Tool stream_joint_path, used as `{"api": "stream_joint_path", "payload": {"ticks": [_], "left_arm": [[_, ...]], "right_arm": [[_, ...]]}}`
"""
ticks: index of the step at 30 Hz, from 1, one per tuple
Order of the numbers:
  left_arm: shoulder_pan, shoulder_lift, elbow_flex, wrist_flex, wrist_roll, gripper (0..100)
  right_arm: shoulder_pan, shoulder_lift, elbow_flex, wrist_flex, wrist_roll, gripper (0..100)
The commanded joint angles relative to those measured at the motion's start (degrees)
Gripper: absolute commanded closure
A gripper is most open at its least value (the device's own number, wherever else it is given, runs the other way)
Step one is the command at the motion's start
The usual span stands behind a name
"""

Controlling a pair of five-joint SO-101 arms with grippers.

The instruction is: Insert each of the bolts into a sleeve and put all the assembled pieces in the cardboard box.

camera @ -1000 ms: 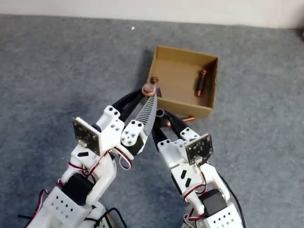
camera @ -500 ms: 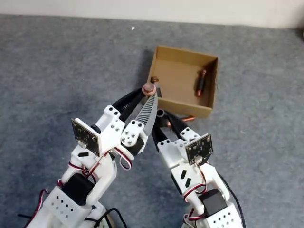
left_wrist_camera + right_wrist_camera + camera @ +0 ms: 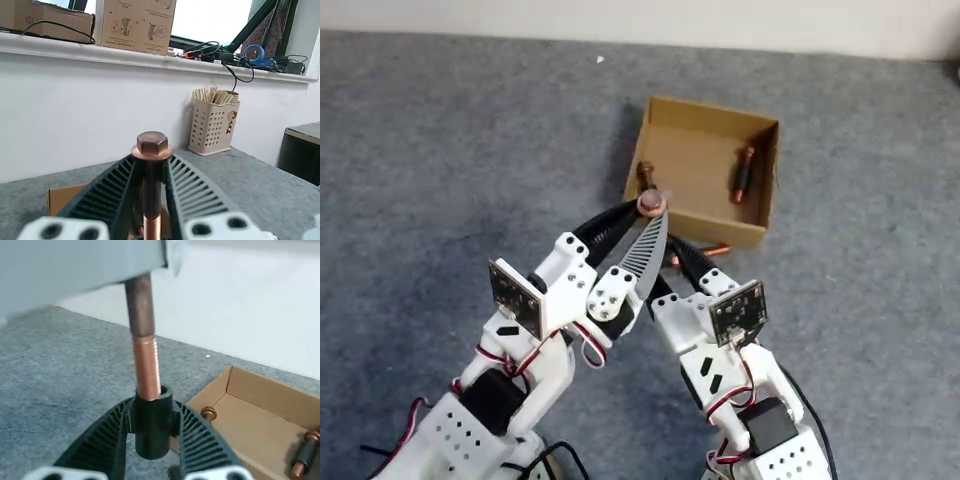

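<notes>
Beside the near wall of the cardboard box (image 3: 764, 128), the left pincer (image 3: 150, 167) grips a copper bolt (image 3: 151, 144) upright, head up; the right pincer (image 3: 151, 412) clamps a black sleeve (image 3: 151, 437) beneath it, the threaded tip in its mouth. An assembled piece (image 3: 743, 173) lies inside the box

Two arms of white moulded plastic, the left arm (image 3: 535, 335) and the right arm (image 3: 720, 372), have black servo blocks at the joints and dark screw holes and slots in their shells. Each wrist carries a small square camera board (image 3: 514, 298). Thin red, white and black wires (image 3: 582, 342) loop along the links. The left gripper (image 3: 150, 167) and the right gripper (image 3: 151, 422) have black, ribbed, tapering fingers (image 3: 112, 187), except for one grey finger on the left gripper.
</notes>
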Motion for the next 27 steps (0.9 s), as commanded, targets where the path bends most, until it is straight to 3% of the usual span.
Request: {"api": "stream_joint_path", "payload": {"ticks": [1,21,27], "left_arm": [[-3.0,-0.3,0.8,-5.8,-0.4,99],[-1.0,-0.3,5.6,-5.2,-0.8,99],[-4.3,-0.4,5.1,2.6,-0.4,88]], "right_arm": [[-0.7,-0.8,8.6,-1.5,0.6,99.2],[-0.6,-0.8,8.6,-1.5,0.6,99.2],[-0.3,-0.8,8.6,-1.5,0.7,99.2]]}}
